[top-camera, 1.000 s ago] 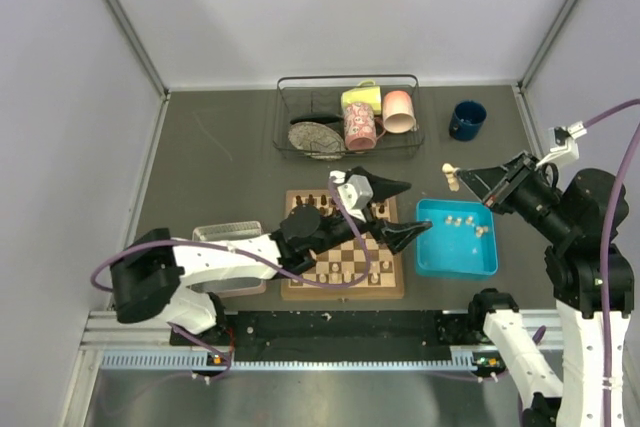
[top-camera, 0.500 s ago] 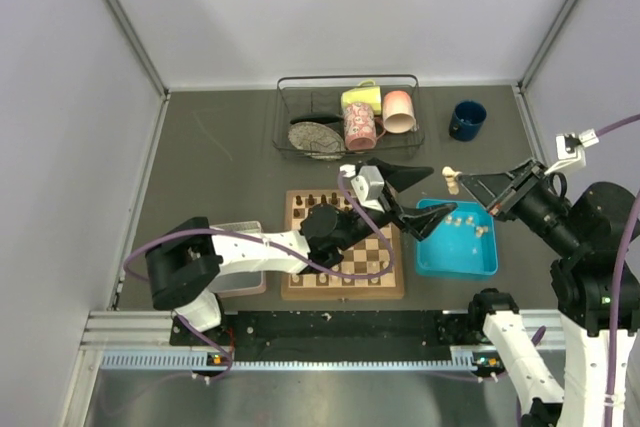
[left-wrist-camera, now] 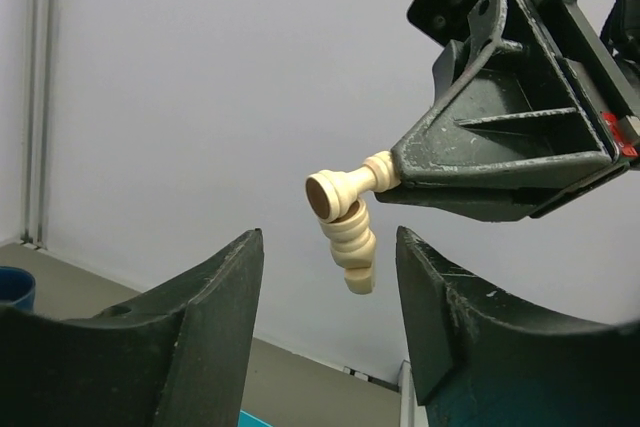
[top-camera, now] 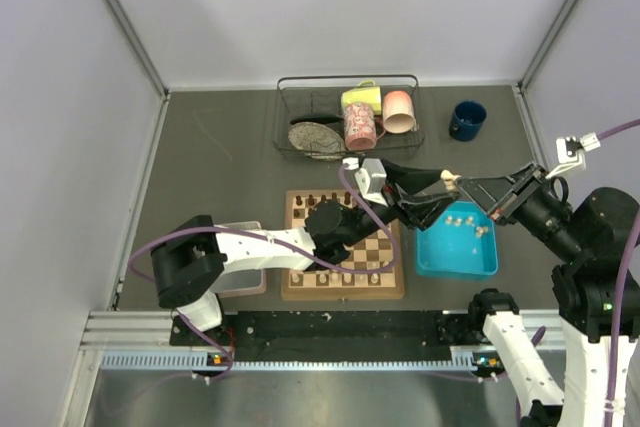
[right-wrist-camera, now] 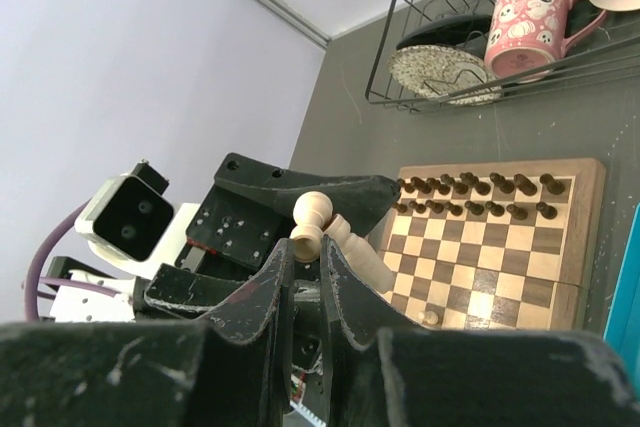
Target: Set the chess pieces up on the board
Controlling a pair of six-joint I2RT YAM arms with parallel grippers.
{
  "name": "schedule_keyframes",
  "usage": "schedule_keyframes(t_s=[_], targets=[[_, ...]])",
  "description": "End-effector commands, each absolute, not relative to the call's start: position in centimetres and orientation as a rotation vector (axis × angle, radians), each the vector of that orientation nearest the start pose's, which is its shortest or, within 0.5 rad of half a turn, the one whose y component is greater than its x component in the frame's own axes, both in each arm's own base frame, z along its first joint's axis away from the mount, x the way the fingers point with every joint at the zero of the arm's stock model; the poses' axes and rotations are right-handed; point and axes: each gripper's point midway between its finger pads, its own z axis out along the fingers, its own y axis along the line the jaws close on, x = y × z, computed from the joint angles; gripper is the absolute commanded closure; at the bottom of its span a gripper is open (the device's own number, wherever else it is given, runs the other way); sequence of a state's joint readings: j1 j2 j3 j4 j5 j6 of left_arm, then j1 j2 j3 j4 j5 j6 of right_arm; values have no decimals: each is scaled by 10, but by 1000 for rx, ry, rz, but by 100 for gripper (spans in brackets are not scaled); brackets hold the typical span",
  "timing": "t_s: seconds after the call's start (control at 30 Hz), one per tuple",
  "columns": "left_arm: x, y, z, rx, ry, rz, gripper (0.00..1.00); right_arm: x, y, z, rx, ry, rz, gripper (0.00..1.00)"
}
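My right gripper [top-camera: 457,185] [right-wrist-camera: 305,247] is shut on a cream pawn [right-wrist-camera: 312,217], held in the air above the gap between the board [top-camera: 345,290] and the blue tray. A second, longer cream chess piece [left-wrist-camera: 354,247] [right-wrist-camera: 362,253] hangs against that pawn [left-wrist-camera: 345,187]. My left gripper [top-camera: 432,193] [left-wrist-camera: 328,243] is open, with one finger on either side of the hanging piece and not touching it. Dark chess pieces [right-wrist-camera: 470,197] fill the board's two far rows. Several cream pieces stand near the board's front edge.
A blue tray [top-camera: 432,267] with several loose cream pieces lies right of the board. A clear pinkish tray [top-camera: 232,235] sits to its left, under my left arm. A wire rack [top-camera: 348,117] with mugs stands behind it, and a blue mug [top-camera: 467,119] at the back right.
My left gripper has swung right, from over the board to the piece in my right gripper, and its jaws have narrowed around it. The right gripper has risen slightly.
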State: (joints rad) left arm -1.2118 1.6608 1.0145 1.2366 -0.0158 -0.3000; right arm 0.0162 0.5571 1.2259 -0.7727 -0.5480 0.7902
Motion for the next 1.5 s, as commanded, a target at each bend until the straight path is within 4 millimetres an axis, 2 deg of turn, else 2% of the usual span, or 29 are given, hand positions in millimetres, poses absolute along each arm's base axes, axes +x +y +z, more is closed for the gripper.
schedule_keyframes(t_s=[0.0, 0.27, 0.4, 0.57, 0.7, 0.8, 0.87, 0.9, 0.97, 1.0, 1.03, 1.07, 1.1, 1.13, 1.17, 1.2, 1.23, 1.27, 1.3, 1.33, 1.37, 1.4, 1.43, 1.47], targets=[[155, -476, 405, 468, 895, -1442, 42, 147, 120, 417, 222, 1702, 1067, 100], [151, -481, 401, 491, 908, -1462, 56, 147, 120, 415, 223, 1699, 1069, 100], [152, -481, 402, 484, 911, -1466, 78, 147, 121, 414, 225, 1703, 1076, 100], [154, -478, 400, 466, 925, -1462, 98, 148, 120, 413, 226, 1702, 1072, 100], [151, -475, 392, 482, 958, -1466, 100, 149, 119, 413, 229, 1698, 1062, 100], [148, -472, 370, 540, 1048, -1442, 100, 150, 118, 417, 228, 1689, 1051, 100], [148, -463, 366, 544, 1079, -1424, 100, 152, 118, 418, 220, 1690, 1051, 100], [147, -459, 355, 551, 1107, -1413, 100, 152, 118, 419, 224, 1689, 1050, 100], [148, -449, 352, 547, 1132, -1404, 100, 154, 117, 421, 220, 1682, 1043, 100], [147, -445, 342, 569, 1160, -1394, 100, 155, 117, 422, 219, 1682, 1039, 100], [145, -437, 349, 570, 1151, -1390, 100, 156, 116, 423, 215, 1681, 1034, 100], [143, -435, 336, 607, 1212, -1362, 100, 156, 117, 423, 209, 1684, 1031, 100], [142, -422, 343, 608, 1207, -1339, 100, 158, 117, 422, 208, 1692, 1032, 100], [144, -416, 339, 617, 1239, -1310, 100, 159, 118, 421, 193, 1701, 1034, 100], [146, -409, 323, 649, 1321, -1262, 100, 160, 119, 421, 187, 1708, 1036, 100], [146, -392, 335, 639, 1316, -1233, 100, 162, 120, 417, 192, 1732, 1036, 100], [158, -378, 334, 587, 1352, -1166, 100, 167, 120, 411, 192, 1765, 1031, 100], [161, -367, 334, 572, 1373, -1125, 100, 169, 120, 409, 194, 1789, 1028, 100], [161, -344, 334, 569, 1400, -1067, 100, 171, 120, 398, 197, 1840, 1014, 100], [175, -324, 336, 513, 1420, -1002, 100, 179, 120, 389, 209, 1890, 1009, 100], [179, -310, 334, 496, 1441, -969, 100, 181, 119, 387, 205, 1912, 996, 100], [179, -287, 335, 476, 1470, -940, 100, 181, 118, 377, 220, 1965, 985, 100], [195, -264, 332, 426, 1499, -878, 100, 189, 113, 368, 221, 2002, 937, 100], [200, -249, 331, 400, 1518, -848, 100, 190, 111, 366, 220, 2019, 911, 100]])
